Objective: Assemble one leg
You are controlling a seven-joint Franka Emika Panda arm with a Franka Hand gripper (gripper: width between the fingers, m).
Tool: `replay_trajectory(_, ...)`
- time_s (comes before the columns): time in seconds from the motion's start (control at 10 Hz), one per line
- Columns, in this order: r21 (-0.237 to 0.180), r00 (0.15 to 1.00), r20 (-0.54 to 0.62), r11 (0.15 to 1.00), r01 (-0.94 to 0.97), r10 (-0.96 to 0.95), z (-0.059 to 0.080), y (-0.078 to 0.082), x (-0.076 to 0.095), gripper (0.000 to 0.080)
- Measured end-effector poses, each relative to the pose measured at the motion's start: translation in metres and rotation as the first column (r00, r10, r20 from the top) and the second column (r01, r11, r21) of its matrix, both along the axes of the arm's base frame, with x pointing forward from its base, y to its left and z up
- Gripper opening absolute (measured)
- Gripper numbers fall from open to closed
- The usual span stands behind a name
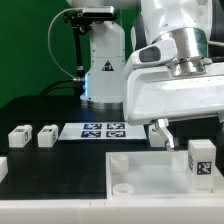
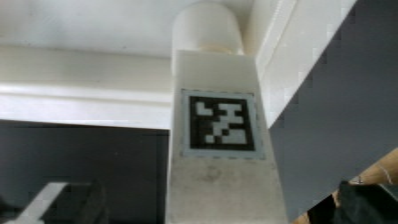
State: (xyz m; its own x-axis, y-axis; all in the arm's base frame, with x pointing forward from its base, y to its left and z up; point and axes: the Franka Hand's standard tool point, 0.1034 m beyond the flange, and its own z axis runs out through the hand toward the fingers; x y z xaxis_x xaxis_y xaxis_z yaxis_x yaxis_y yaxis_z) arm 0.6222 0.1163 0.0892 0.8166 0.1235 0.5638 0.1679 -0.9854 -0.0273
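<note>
A white leg with a square marker tag stands upright at the white tray's corner on the exterior view's right. My gripper hangs right over it, and one silver finger shows beside it. In the wrist view the leg runs between the jaws of my gripper, its rounded end against the tray's white wall. There is a dark gap on each side between the leg and the fingers, so the gripper is open and holds nothing.
Two more small white legs lie on the black table at the exterior view's left. The marker board lies behind the tray. A white piece shows at the left edge. A white device stands at the back.
</note>
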Motion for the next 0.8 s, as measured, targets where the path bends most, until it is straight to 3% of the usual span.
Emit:
replay_trajectory(0.2, 0.026, 0.991, -0.132, 0.999, 0.037, -0.034, 0.0, 0.006, 0.003, 0.0649)
replay_trajectory(0.3, 0.032, 0.991, -0.13, 0.998, 0.05, -0.046, 0.006, 0.002, 0.012, 0.0649)
replay_trajectory(0.4, 0.036, 0.985, -0.165, 0.997, 0.066, -0.059, 0.002, -0.001, 0.01, 0.0649)
replay_trajectory(0.6, 0.03, 0.889, -0.456, 0.997, 0.068, -0.047, -0.002, 0.002, 0.008, 0.0649)
replay_trajectory(0.7, 0.029, 0.872, -0.488, 0.997, 0.069, -0.046, -0.004, -0.001, 0.014, 0.0649)
replay_trajectory(0.8, 0.02, 0.8, -0.599, 0.998, 0.056, -0.033, -0.009, -0.001, 0.002, 0.0649)
